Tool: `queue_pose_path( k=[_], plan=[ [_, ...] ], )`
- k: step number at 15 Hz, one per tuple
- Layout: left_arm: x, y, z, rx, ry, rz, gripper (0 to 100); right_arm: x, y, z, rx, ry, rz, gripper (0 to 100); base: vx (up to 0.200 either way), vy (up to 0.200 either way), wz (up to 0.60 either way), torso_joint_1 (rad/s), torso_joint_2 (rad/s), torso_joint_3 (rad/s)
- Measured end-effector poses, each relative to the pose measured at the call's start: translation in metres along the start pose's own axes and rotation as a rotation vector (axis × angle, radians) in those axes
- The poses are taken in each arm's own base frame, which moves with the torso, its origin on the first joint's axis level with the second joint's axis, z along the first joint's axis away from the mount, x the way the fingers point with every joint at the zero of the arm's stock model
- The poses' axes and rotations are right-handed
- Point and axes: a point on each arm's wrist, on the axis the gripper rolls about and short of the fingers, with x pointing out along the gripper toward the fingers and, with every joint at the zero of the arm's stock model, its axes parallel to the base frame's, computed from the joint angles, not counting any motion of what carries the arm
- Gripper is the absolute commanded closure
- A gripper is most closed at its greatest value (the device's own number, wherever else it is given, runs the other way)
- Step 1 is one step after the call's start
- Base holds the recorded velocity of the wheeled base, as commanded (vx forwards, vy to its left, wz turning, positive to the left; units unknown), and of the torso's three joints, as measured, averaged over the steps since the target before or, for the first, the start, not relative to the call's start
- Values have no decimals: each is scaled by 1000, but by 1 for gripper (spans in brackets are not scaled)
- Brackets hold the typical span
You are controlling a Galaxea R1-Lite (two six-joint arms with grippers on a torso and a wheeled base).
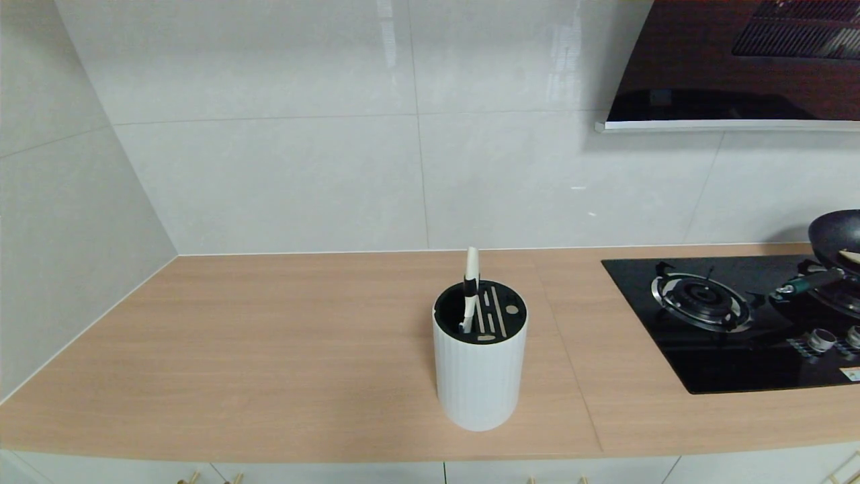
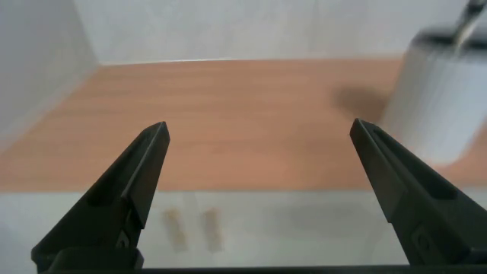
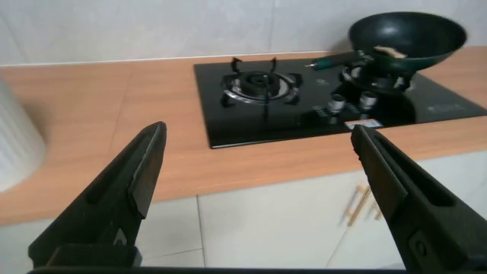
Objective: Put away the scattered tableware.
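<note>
On the wooden surface, a black hob sits at the right end. White ribbed holder upright mid-surface, near the front edge. Dark pan on the far-right burner. Left tool spread wide, off the front edge. Right tool also wide, facing the hob. One white-handled utensil stands in the holder's left opening, beside the slots.

Bright even light; glare streaks on wall tiles.
</note>
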Motion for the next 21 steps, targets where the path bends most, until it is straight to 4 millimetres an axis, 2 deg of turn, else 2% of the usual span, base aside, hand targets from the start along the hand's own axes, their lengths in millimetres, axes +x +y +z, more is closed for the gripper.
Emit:
queue_pose_path(
  k=[4,7,9,11,15,21],
  plan=[
    [0,0,0,-86,-4,-4,0,0,0,0,-7,0,0,0,0,0,0,0,0,0],
    [0,0,1,-82,-5,-3,0,0,0,0,-7,1,13,0,0,0,0,0,0,0],
    [0,0,1,-83,-6,-3,0,0,2,-1,24,5,86,0,0,0,0,0,0,0],
    [0,0,1,-83,-6,-2,0,0,4,-2,-30,14,176,0,0,0,0,0,0,0],
    [0,0,1,-83,-6,-2,0,0,5,-3,-9,61,233,0,0,0,0,0,0,0],
    [0,0,1,-83,-6,-3,0,0,5,-6,-3,56,243,0,0,0,0,0,0,0]
  ],
)
